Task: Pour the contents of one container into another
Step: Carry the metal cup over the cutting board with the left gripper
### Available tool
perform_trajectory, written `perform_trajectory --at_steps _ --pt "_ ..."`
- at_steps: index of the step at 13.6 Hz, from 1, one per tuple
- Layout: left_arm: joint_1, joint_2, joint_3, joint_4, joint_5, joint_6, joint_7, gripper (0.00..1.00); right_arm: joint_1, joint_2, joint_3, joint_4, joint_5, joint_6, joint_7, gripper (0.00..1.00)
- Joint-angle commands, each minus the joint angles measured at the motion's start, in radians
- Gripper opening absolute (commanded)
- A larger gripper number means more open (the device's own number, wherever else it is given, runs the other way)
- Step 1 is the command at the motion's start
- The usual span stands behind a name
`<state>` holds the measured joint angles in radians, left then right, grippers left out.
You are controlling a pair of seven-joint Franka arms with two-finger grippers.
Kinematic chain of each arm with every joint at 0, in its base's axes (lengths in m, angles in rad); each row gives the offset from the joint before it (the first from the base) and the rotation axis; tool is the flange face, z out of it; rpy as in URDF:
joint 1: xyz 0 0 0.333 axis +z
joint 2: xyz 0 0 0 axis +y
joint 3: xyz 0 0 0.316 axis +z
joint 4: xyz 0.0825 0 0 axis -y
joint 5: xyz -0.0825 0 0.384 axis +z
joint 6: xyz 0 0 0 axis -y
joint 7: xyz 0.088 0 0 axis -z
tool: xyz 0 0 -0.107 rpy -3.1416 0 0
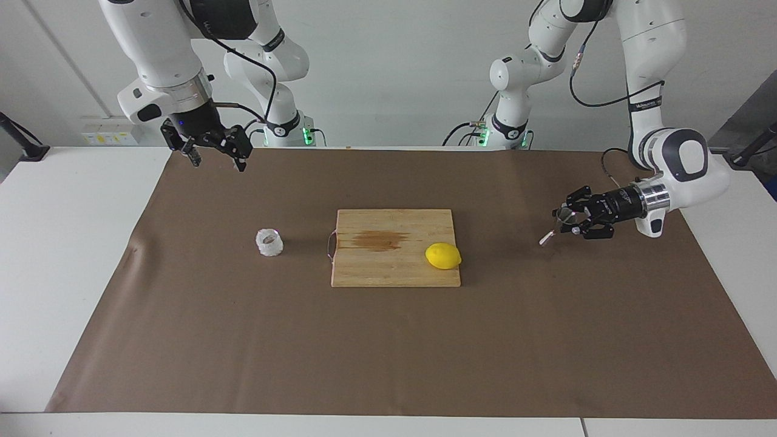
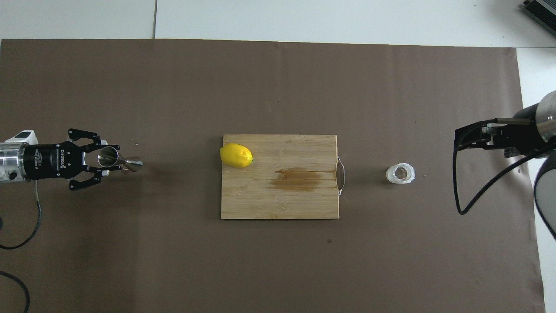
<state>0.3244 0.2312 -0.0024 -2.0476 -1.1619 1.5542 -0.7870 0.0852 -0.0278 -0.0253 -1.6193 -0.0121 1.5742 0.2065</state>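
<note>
Steel is glinting at the left arm's end of the worktop (image 1: 73,243), where the left pincer (image 1: 566,220) is clamping the jigger (image 1: 555,227) by one cone, fingertips closed tight around it. The jigger is held nearly level, its other cone pointing out toward the cutting board and apparently clear of the brown mat, which suggests it is being carried toward the pouring spot rather than resting. The crinkled whitish cup (image 1: 269,242) is standing upright on the mat at the right arm's end, just beside the handle of the wooden cutting board (image 1: 388,267), well apart from the jigger. A lemon (image 1: 443,255) is lying on the board's corner, toward the left arm. The right pincer (image 1: 212,149) is waiting high over the mat's edge near its base, fingers spread wide and gripping nothing, probably ready to take the cup.
</note>
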Motion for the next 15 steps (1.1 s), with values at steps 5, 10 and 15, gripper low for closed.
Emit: perform_trajectory --at_steps 5,10,15 --pt "-0.116 -0.058 -0.011 -0.006 -0.074 -0.026 -0.061 0.0 -0.013 -0.021 0.004 -0.024 0.017 0.006 -0.021 1.0" --pt "-0.252 -0.114 -0.01 -0.023 -0.143 0.087 -0.178 0.0 -0.013 -0.021 0.004 -0.024 0.017 0.006 -0.021 1.0" --pt "-0.387 -0.141 -0.011 -0.028 -0.212 0.236 -0.239 0.0 -0.013 -0.021 0.004 -0.024 0.017 0.007 -0.021 1.0"
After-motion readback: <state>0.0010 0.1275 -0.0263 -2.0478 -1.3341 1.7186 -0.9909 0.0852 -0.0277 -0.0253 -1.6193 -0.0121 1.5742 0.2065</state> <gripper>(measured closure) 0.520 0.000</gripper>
